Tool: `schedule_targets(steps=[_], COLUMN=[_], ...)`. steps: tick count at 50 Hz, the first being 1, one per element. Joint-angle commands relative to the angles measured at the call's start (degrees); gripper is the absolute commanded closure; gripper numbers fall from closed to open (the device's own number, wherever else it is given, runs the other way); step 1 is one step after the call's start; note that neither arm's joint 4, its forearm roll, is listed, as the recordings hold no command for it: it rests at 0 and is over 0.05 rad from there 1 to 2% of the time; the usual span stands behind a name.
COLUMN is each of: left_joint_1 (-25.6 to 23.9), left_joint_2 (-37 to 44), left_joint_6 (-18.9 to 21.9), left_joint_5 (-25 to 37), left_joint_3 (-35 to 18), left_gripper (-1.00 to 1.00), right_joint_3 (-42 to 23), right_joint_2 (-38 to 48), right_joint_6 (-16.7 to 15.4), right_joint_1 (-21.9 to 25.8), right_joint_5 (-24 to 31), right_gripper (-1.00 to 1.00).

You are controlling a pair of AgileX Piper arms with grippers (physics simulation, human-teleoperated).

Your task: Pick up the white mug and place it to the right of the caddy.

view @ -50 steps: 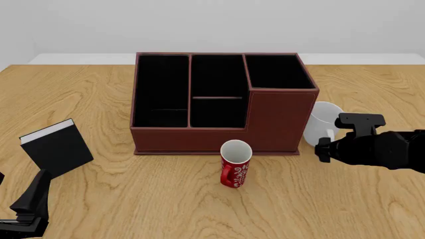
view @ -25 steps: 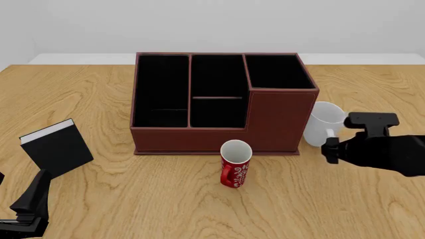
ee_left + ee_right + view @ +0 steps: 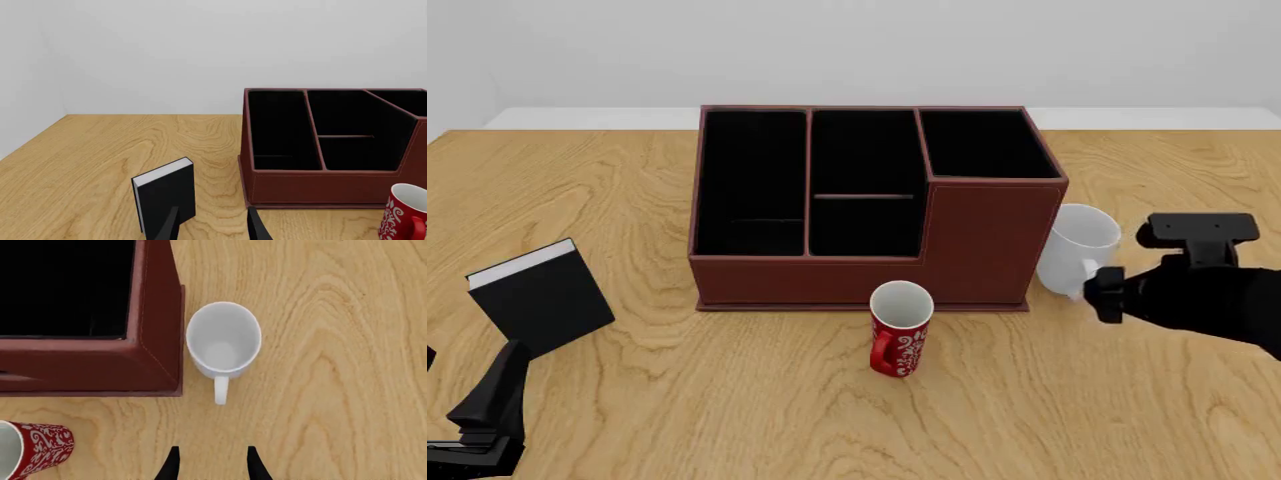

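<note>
white mug (image 3: 1078, 247) part-hidden behind arm

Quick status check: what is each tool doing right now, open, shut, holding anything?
Left tool: open, holding nothing, near the black book.
Right tool: open, holding nothing; the white mug stands free beside the caddy.

caddy (image 3: 988, 235) just beside white mug (image 3: 1077, 245), bare table (image 3: 1174, 160) beyond

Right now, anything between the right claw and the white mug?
Nothing visible. In the right wrist view the right claw is open, and only bare wooden table lies between it and the glossy white mug's handle. The reddish-brown caddy sits beside the mug.
</note>
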Motion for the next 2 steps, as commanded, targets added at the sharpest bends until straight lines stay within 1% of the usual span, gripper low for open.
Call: schedule_targets(steps=[1,2], left_joint_1=[0.0,0.0], left_joint_2=[0.0,0.0], left_joint_6=[0.0,0.0], left_joint_5=[0.0,0.0], left_joint_3=[0.0,0.0], left_gripper=[-1.0,-1.0], right_joint_3=[-0.3,-0.4], right_joint_2=[-2.6,-2.9], right_joint_6=[-0.3,-0.4], right_joint_1=[0.1,0.1], right_joint_5=[1.8,2.1], right_gripper=[-1.0,-1.0])
